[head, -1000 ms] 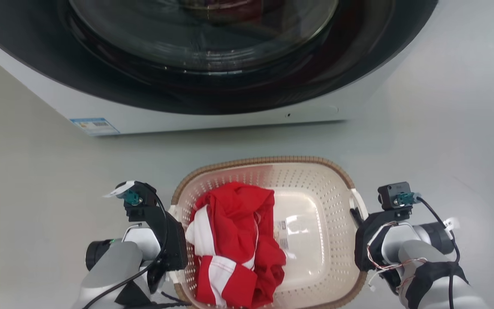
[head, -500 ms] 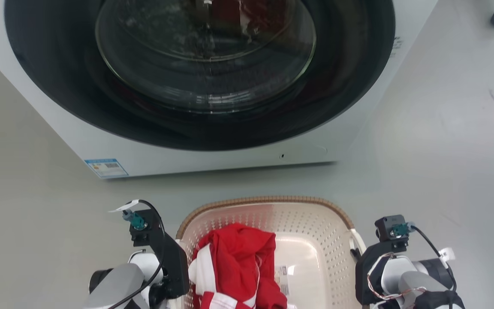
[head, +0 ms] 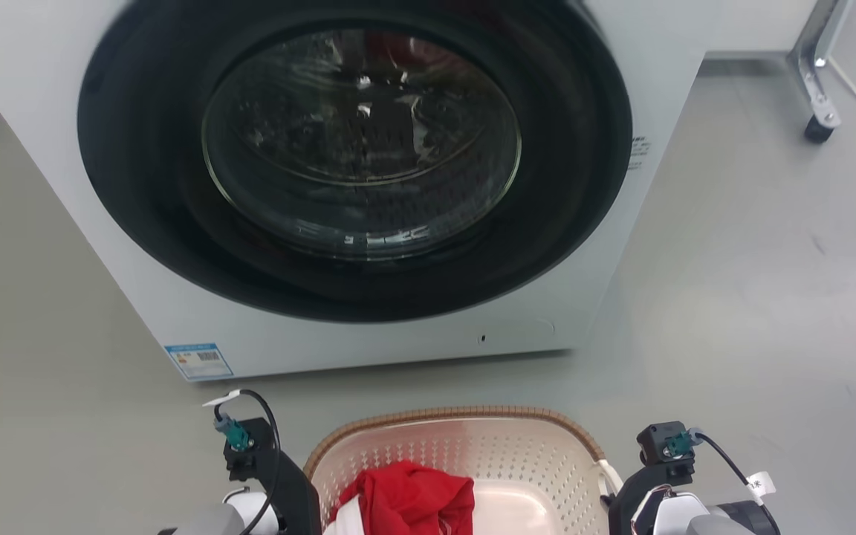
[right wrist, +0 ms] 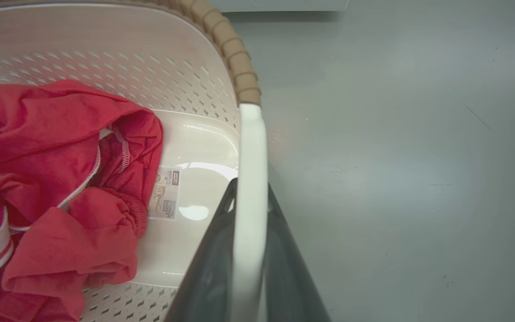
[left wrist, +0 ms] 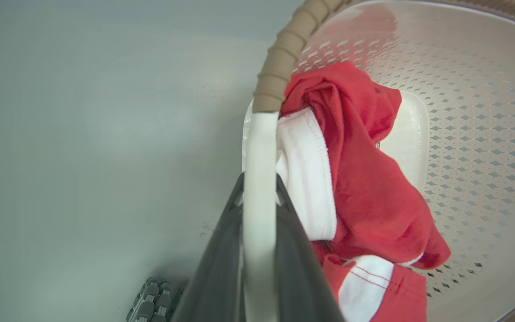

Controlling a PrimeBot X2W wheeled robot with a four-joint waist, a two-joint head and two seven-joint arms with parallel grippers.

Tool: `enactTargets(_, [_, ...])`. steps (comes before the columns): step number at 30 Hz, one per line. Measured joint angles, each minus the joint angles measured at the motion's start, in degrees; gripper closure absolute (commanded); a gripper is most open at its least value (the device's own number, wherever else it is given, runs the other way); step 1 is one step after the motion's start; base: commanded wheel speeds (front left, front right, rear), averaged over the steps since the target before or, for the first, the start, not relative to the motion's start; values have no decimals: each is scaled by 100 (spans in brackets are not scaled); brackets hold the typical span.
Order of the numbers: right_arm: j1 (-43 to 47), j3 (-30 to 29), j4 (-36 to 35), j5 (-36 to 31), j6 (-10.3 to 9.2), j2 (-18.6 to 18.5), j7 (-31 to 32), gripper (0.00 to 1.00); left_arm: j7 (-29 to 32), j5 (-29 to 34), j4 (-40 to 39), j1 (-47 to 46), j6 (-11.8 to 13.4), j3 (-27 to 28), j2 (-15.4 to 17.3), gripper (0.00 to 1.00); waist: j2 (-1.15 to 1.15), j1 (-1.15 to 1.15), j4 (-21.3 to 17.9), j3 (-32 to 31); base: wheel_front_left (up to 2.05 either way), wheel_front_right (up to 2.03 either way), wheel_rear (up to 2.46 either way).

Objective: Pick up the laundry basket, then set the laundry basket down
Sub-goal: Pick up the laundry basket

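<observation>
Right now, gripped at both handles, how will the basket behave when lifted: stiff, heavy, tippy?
The laundry basket should be stiff: perforated plastic with a thick rim. Probably light, since it holds only a red garment. The garment lies toward the left handle, so it may sag there, though shut jaws on both handles should steady it.

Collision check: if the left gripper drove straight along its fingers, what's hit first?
Likely the brown rim of the laundry basket, where the white handle in its jaws ends; depth unclear.
</observation>
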Motion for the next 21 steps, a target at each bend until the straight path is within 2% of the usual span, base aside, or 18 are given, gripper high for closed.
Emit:
enactTargets(12, [71, 189, -108, 367, -5, -16, 425, 100, 246, -160, 1, 104, 77, -80, 21, 100, 0, 0, -38, -522, 0, 0, 0])
enactTargets(21, [132, 260, -99, 619, -7, -26, 719, 100, 425, -360, -8, 243, 127, -185, 26, 100, 0, 1, -73, -675, 0, 0, 0])
